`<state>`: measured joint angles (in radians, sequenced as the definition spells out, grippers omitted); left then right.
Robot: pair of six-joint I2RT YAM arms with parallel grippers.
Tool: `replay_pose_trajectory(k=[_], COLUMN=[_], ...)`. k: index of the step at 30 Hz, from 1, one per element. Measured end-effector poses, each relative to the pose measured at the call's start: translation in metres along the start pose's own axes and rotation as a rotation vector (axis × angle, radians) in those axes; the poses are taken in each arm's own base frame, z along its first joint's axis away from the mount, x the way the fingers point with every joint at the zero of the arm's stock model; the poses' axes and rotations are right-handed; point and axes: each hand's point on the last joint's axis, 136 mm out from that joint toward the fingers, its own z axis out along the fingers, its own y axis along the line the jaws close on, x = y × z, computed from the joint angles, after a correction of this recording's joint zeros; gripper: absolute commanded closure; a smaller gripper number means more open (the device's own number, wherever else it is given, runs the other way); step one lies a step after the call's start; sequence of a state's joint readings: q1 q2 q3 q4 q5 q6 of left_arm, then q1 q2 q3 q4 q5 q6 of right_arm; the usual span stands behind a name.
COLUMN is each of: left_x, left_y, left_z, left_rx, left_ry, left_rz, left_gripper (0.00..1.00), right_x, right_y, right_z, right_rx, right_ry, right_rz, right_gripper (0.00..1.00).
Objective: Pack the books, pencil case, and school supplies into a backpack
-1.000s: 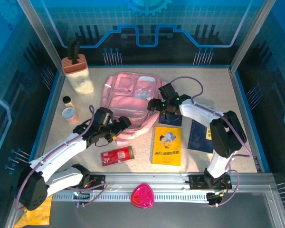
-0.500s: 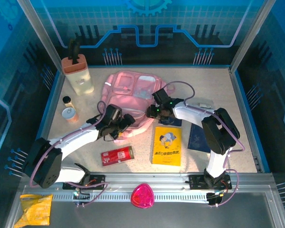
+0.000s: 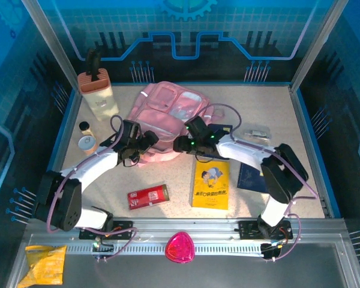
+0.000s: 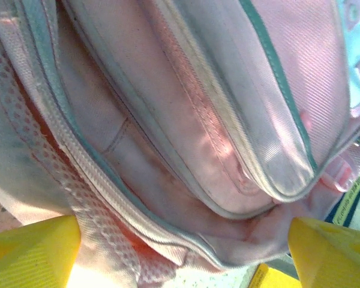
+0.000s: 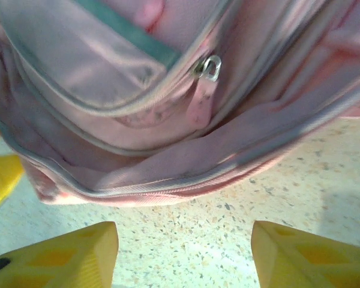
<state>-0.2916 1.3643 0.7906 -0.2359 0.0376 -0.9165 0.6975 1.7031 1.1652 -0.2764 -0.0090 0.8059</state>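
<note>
Though the backpack (image 3: pixel 168 111) hides its inside | left jaws wide | right jaws apart, empty

Setting: robotics lab test cell.
- Bench (image 3: pixel 276 120): speckled top, blue border strip along edges.
- Aluminium profile posts (image 3: pixel 51 45) rise from far corners of bench, forming enclosure frame.
- Blue wall panels (image 3: pixel 240 24) behind and at sides, printed with gear motif (image 3: pixel 186 5) and circuit-trace lines.
- Left arm (image 3: pixel 90 167) and right arm (image 3: pixel 246 153), white-bodied, bolted to slotted metal rail (image 3: pixel 186 230) at near edge of bench.
- Exposed cables (image 3: pixel 228 110) looped along arms.
</note>
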Motion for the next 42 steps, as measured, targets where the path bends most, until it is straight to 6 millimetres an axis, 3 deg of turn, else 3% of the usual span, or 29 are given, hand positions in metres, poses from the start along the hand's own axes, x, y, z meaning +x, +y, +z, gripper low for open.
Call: replay_pose_trajectory(k=[4,8,12,17,27,29,32,39,42], left_x=[-0.002,0.006,0.035,0.073,0.112,0.113,0.113,0.108,0.092], left_y=[-0.005,-0.006,-0.006,-0.015,-0.029,-0.035,-0.039,-0.043,-0.035], left_z=[-0.030,-0.053,-0.055,-0.048,0.001,0.008,0.017,0.041,0.048], left_rx=[0.032,0.067,0.066,0.076,0.040,0.052,0.057,0.058,0.033], left_ry=[-0.039,-0.052,0.003,0.086,0.177,0.177,0.175,0.163,0.134], left_rz=[0.013,0.015,0.024,0.037,0.075,0.081,0.085,0.121,0.125], left_gripper=[0.09,0.10,0.10,0.12,0.15,0.16,0.17,0.29,0.34], right_x=[-0.032,-0.061,-0.075,-0.081,-0.108,-0.109,-0.112,-0.121,-0.120], right_y=[-0.015,-0.051,-0.092,-0.105,-0.113,-0.117,-0.118,-0.115,-0.108], right_z=[-0.035,-0.048,-0.038,-0.005,0.041,0.048,0.057,0.057,0.048], right_rx=[-0.009,0.027,0.082,0.097,0.085,0.088,0.071,0.026,-0.005], right_ry=[-0.087,-0.142,-0.128,-0.060,-0.026,-0.020,-0.006,-0.025,-0.037], right_rz=[0.030,0.093,0.169,0.195,0.231,0.241,0.256,0.253,0.234], right_gripper=[0.19,0.14,0.13,0.17,0.37,0.44,0.61,0.99,1.00])
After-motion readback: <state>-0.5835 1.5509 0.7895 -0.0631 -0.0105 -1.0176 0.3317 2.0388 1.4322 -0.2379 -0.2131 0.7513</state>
